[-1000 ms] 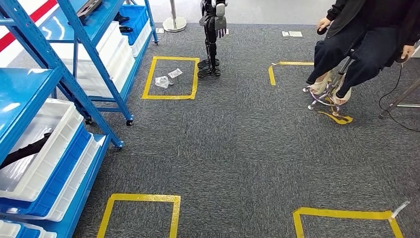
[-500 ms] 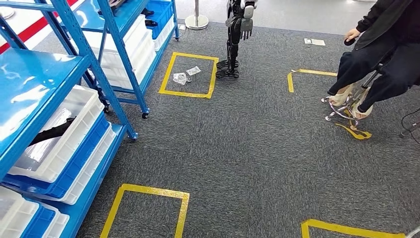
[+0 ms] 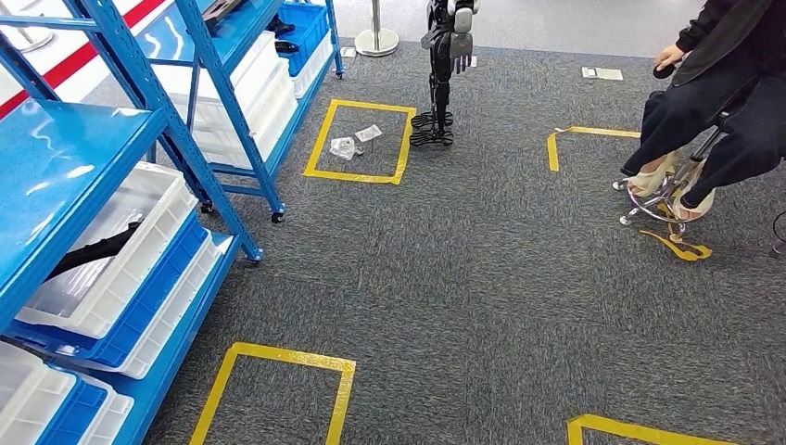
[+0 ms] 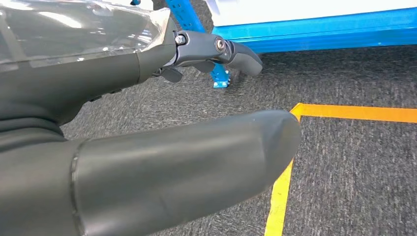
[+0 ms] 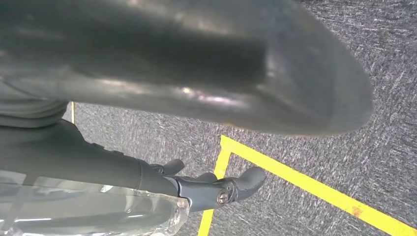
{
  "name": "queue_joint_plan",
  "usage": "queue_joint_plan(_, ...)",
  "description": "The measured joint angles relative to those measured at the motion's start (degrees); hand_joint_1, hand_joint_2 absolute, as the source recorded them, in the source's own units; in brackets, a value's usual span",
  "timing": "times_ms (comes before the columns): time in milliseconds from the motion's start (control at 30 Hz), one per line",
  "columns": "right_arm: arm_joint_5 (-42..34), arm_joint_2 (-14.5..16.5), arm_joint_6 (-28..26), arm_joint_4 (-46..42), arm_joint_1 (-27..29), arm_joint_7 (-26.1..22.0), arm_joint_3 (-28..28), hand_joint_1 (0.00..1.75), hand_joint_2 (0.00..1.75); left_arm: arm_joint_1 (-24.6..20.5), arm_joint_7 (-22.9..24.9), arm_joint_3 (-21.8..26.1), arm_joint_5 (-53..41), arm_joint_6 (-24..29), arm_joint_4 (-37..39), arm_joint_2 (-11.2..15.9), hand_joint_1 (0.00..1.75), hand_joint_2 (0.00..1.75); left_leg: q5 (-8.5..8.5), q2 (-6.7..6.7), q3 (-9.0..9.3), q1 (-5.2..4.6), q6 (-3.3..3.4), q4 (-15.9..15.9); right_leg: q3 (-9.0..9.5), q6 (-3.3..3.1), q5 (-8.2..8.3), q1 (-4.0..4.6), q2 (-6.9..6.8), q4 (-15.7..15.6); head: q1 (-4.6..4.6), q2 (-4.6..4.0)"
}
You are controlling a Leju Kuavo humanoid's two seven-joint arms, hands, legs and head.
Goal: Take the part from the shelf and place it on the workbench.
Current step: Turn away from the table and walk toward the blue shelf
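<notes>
We count two blue metal shelf racks [image 3: 199, 88], perhaps five yellow tape floor outlines [image 3: 363, 141], one seated person [image 3: 714, 93]

Shelf [image 3: 111, 176] left, seated person [image 3: 714, 102] right

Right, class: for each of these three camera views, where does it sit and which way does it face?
Head view: high on the robot, facing forward and down at blue shelving, carpet and a seated person.
Left wrist view: behind the left hand, facing carpet, yellow tape and the shelf base.
Right wrist view: behind the right hand, facing carpet and tape.
All views share grey carpet with yellow tape.
</notes>
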Motion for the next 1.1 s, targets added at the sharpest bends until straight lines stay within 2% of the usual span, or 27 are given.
queue_joint_plan(67, -0.02, -0.03, 0.31, 0.00, -0.01, -0.21, 0.00, 0.00, 0.00, 0.00, -0.02, 0.00, 0.01, 0.02, 0.00, -0.02, 0.00, 0.00, 0.01, 0.02, 0.00, 0.10, -0.39, -0.06, -0.03, -0.05, -0.03, 0.14, 0.00, 0.03, 0.00, 0.00)
queue_joint_plan(100, -0.05, -0.04, 0.43, 0.00, -0.02, -0.31, 0.00, 0.00, 0.00, 0.00, -0.03, 0.00, 0.01, 0.04, 0.00, -0.03, 0.00, 0.00, -0.03, 0.04, 0.00, 0.16, -0.85, -0.10, -0.07, -0.10, -0.06, 0.20, 0.00, 0.05, 0.00, 0.00)
queue_joint_plan(200, -0.13, -0.08, 0.50, 0.00, -0.03, -0.48, 0.00, 0.00, 0.00, 0.00, -0.08, 0.01, 0.03, 0.08, 0.00, -0.05, 0.00, 0.00, -0.26, 0.07, 0.03, 0.35, -2.80, -0.23, -0.41, -0.33, -0.22, 0.34, -0.01, 0.11, 0.01, 0.00)
queue_joint_plan(267, -0.15, -0.13, 0.50, 0.00, -0.05, -0.54, 0.00, 0.00, 0.00, 0.00, -0.09, 0.00, 0.07, 0.08, 0.00, -0.06, 0.00, 0.00, -0.33, 0.08, 0.01, 0.35, -3.25, -0.25, -0.50, -0.41, -0.26, 0.34, -0.01, 0.12, 0.02, 0.00)
queue_joint_plan(567, -1.77, -0.18, 0.62, 0.00, -0.14, -1.05, -0.17, 0.00, 0.00, 0.00, -0.13, 0.04, 0.54, 0.13, 0.00, -0.03, 0.00, 0.00, -0.34, 0.08, -0.12, -0.21, -3.22, -0.06, -0.51, -0.37, -0.25, -0.12, -0.02, 0.11, 0.04, 0.01)
queue_joint_plan(867, -2.26, -0.18, 0.57, 0.00, -0.22, -1.27, -0.38, 0.00, 0.00, 0.00, -0.13, 0.07, 0.60, 0.14, 0.00, -0.04, 0.00, 0.00, -0.35, 0.07, -0.15, -0.26, -3.19, 0.02, -0.50, -0.35, -0.23, -0.24, -0.02, 0.10, 0.04, 0.00)
queue_joint_plan(1100, -2.66, -0.01, 0.53, 0.00, -0.22, -1.68, -0.73, 0.00, 0.00, 0.00, -0.13, 0.10, 0.60, 0.26, 0.00, 0.03, 0.00, 0.00, -0.61, 0.06, -0.50, -0.32, -2.67, 0.66, -0.24, -0.13, -0.11, -0.49, -0.02, 0.06, 0.02, 0.00)
